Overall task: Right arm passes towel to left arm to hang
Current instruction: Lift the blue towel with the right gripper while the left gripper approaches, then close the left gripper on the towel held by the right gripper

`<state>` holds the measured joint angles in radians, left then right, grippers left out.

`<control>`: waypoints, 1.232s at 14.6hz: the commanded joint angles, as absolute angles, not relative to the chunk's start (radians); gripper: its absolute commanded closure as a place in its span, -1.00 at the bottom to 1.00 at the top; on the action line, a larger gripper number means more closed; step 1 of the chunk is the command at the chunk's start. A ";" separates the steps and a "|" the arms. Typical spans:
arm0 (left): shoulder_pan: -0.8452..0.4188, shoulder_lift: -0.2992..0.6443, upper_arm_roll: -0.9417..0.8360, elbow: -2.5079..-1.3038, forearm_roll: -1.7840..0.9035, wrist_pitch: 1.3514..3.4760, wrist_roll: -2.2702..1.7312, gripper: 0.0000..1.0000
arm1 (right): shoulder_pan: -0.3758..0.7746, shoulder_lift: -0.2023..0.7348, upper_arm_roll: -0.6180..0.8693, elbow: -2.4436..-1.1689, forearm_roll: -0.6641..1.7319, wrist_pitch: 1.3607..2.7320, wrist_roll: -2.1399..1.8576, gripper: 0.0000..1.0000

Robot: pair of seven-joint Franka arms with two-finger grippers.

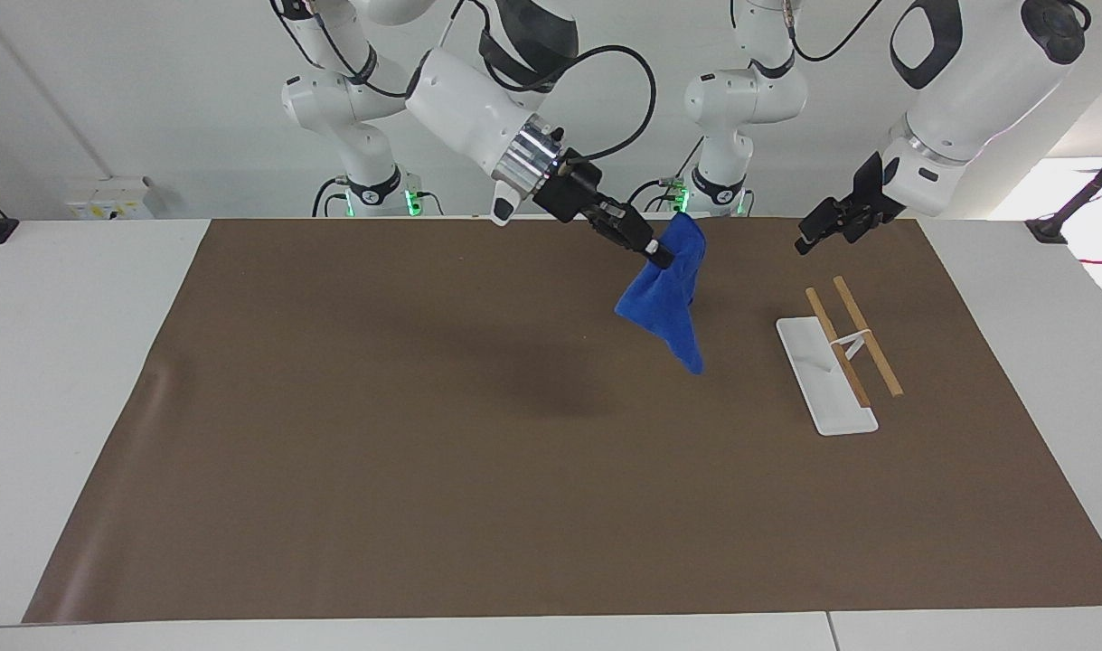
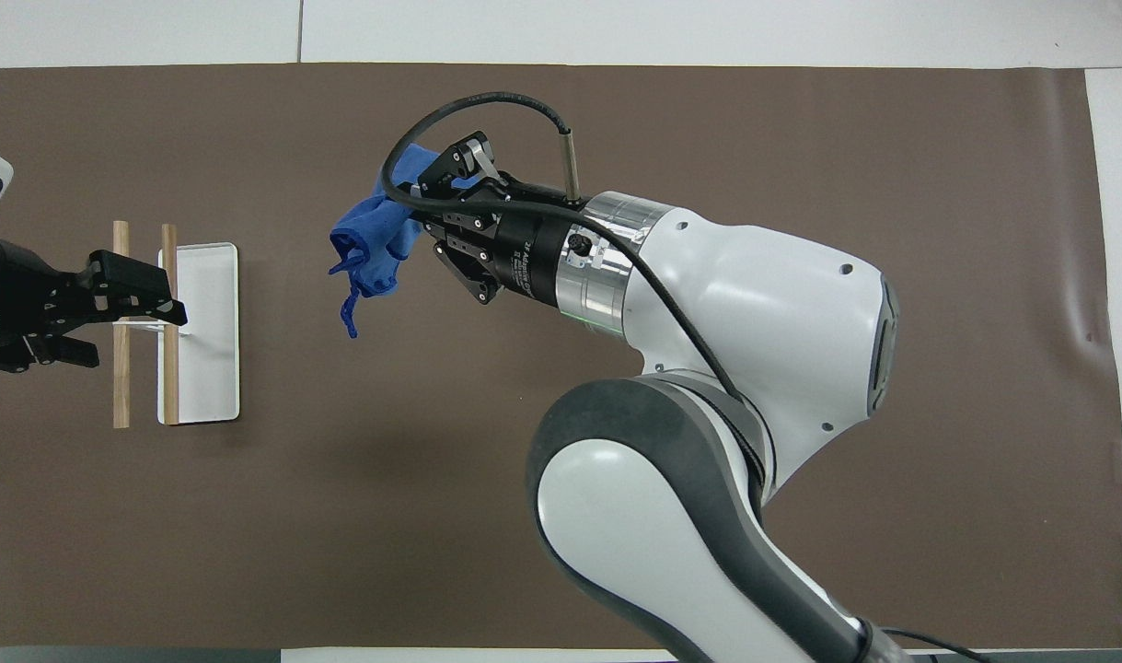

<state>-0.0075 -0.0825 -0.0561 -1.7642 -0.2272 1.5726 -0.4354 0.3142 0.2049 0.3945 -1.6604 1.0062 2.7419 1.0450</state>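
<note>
The blue towel (image 1: pixel 666 298) (image 2: pixel 373 241) hangs in the air over the brown mat, pinched at its top corner by my right gripper (image 1: pixel 659 255) (image 2: pixel 424 204), which is shut on it. The towel's lower tip dangles clear of the mat. My left gripper (image 1: pixel 822 233) (image 2: pixel 135 330) hovers open above the rack, apart from the towel and holding nothing. The rack has a white base (image 1: pixel 826 380) (image 2: pixel 206 368) and two wooden rods (image 1: pixel 867 336) (image 2: pixel 121 378). It stands toward the left arm's end of the table.
The brown mat (image 1: pixel 424 452) covers most of the white table (image 1: pixel 62 362). In the overhead view the right arm's bulky elbow (image 2: pixel 689 479) hides part of the mat's middle. The left arm's white base (image 1: pixel 736 99) stands at the robots' edge.
</note>
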 commanded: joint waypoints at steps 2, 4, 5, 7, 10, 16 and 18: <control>-0.012 -0.127 -0.060 -1.861 -0.337 1.686 -0.754 -1.00 | 0.396 0.242 0.397 -1.621 1.142 2.845 1.144 1.00; -0.015 -0.132 -0.060 -1.873 -0.395 1.723 -0.865 -1.00 | 0.419 0.244 0.397 -1.624 1.164 2.894 1.218 1.00; -0.015 -0.135 -0.058 -1.879 -0.440 1.739 -0.950 -1.00 | 0.423 0.245 0.397 -1.626 1.163 2.917 1.232 1.00; -0.015 -0.133 -0.060 -1.881 -0.462 1.784 -1.157 -1.00 | 0.460 0.247 0.396 -1.632 1.160 2.934 1.226 1.00; -0.017 -0.135 -0.063 -1.888 -0.488 1.789 -1.310 -1.00 | 0.480 0.250 0.397 -1.638 1.160 2.979 1.227 1.00; -0.044 -0.155 -0.064 -1.928 -0.489 1.824 -1.543 -1.00 | 0.477 0.252 0.396 -1.637 1.160 2.981 1.232 1.00; -0.046 -0.175 -0.067 -1.965 -0.489 1.835 -1.581 -1.00 | 0.480 0.252 0.397 -1.637 1.160 2.981 1.230 1.00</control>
